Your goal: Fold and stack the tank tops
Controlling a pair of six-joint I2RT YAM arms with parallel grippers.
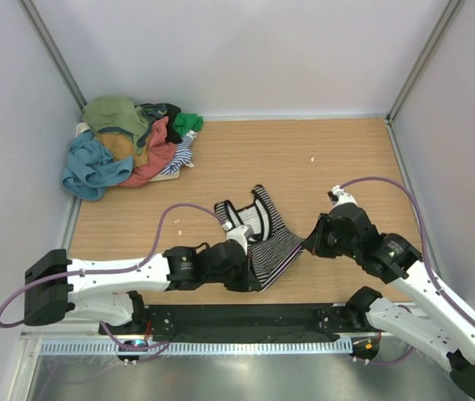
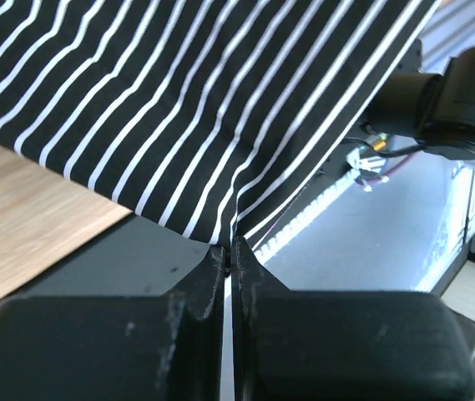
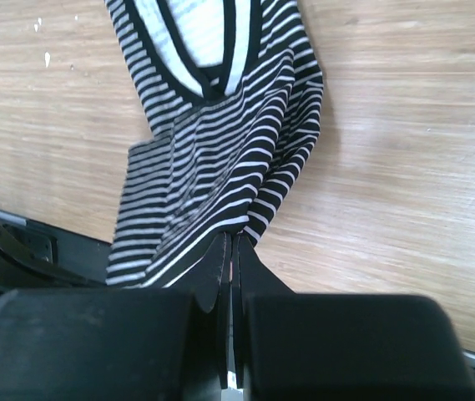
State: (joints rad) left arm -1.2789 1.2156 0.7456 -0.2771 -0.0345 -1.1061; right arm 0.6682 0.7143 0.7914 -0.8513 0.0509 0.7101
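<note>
The black-and-white striped tank top (image 1: 258,230) hangs stretched between my two grippers over the near middle of the table, its neck end trailing on the wood. My left gripper (image 1: 256,280) is shut on its hem; the left wrist view shows the cloth (image 2: 195,109) pinched at the fingertips (image 2: 230,251). My right gripper (image 1: 306,242) is shut on the other hem corner; the right wrist view shows the top (image 3: 212,159) running from the gripper (image 3: 232,242) down to the wood. The other tank tops lie in a heap (image 1: 128,146) at the far left corner.
The heap holds olive (image 1: 116,113), teal-blue (image 1: 91,167), coral (image 1: 155,159), mustard and green (image 1: 189,123) cloth against the left wall. White walls close in the table on three sides. A black base rail (image 1: 237,322) runs along the near edge.
</note>
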